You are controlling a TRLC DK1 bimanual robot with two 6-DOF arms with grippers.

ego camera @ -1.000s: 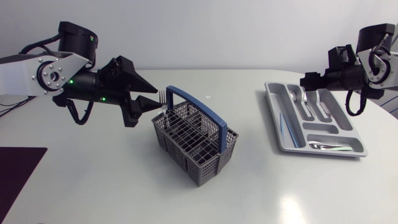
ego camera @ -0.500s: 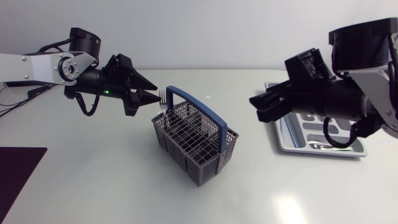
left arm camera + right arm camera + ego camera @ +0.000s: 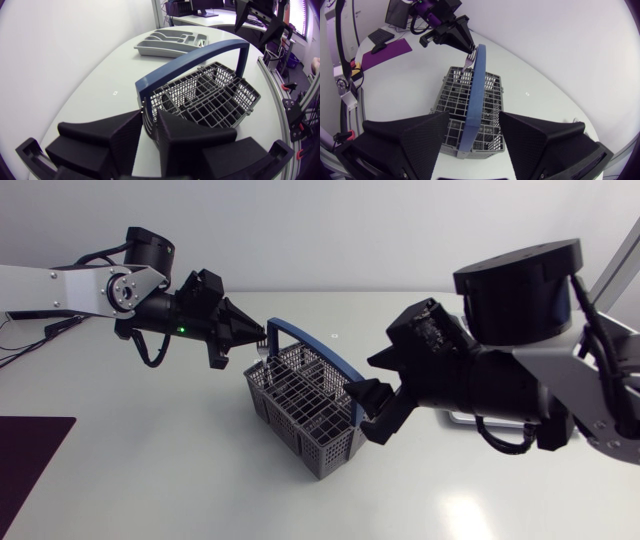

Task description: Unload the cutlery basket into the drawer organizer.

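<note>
The right jaws have swung from the organizer [image 3: 170, 41] over to the basket [image 3: 310, 405] and stand spread astride its handle [image 3: 472, 95]. The left jaws pinch the fork [image 3: 260, 352], tines up at the basket's corner; probably the right steadies while the left lifts.

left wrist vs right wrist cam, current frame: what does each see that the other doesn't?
Left wrist only: the drawer organizer, on the table beyond the basket.
Right wrist only: a purple mat. It also shows the right gripper, open with a finger on either side of the handle.
Both: the grey cutlery basket, its blue handle, the fork, the left gripper and the white table.
</note>
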